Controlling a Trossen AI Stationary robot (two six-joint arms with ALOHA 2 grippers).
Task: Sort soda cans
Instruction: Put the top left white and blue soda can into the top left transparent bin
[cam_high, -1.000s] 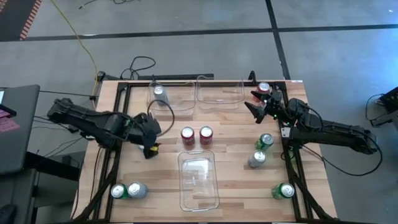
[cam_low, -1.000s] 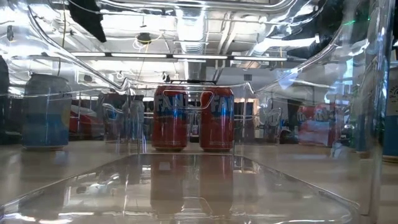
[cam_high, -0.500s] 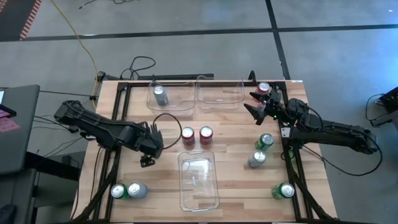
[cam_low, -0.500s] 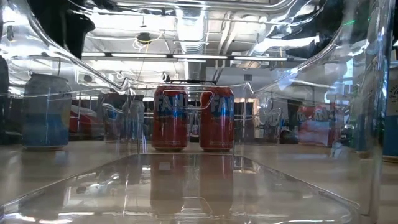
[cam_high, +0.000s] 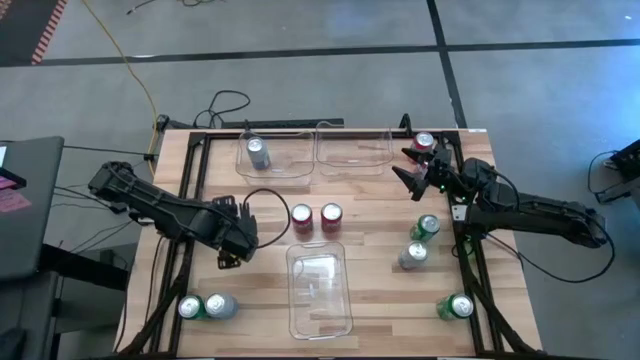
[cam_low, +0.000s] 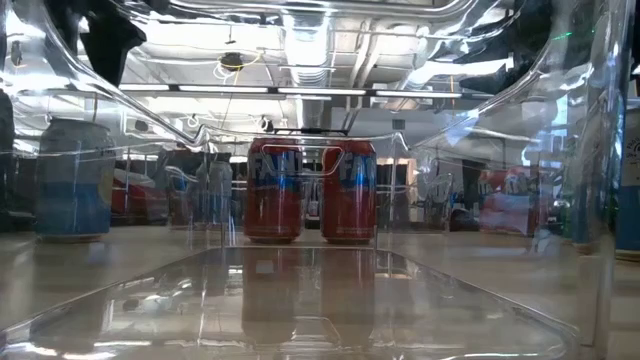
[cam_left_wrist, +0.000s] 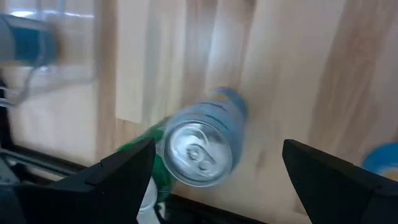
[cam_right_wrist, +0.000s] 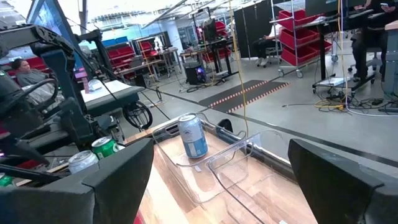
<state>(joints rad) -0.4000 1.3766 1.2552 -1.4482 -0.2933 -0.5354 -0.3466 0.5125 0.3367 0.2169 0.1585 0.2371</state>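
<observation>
My left gripper (cam_high: 231, 253) is open and empty above the table's left half. Its wrist view looks down on a silver-grey can (cam_left_wrist: 200, 151) standing beside a green can (cam_left_wrist: 151, 169); the pair stands at the near left (cam_high: 218, 305) (cam_high: 190, 307). My right gripper (cam_high: 413, 172) is open and empty at the far right, next to a red can (cam_high: 424, 142). Two red cans (cam_high: 301, 217) (cam_high: 331, 216) stand mid-table and also show in the low view (cam_low: 273, 190) (cam_low: 348, 190). One silver-grey can (cam_high: 258, 152) stands in the far left bin (cam_high: 285, 170).
Two clear bins stand along the far edge, the second in the far middle (cam_high: 352, 158), and a third stands at the near middle (cam_high: 318, 295). At the right stand a green can (cam_high: 425, 227), a silver-grey can (cam_high: 411, 256) and another green can (cam_high: 458, 306).
My left gripper has gone toward the table's near edge, away from the far left bin and toward the silver-grey and green cans at the near left. It stays open.
</observation>
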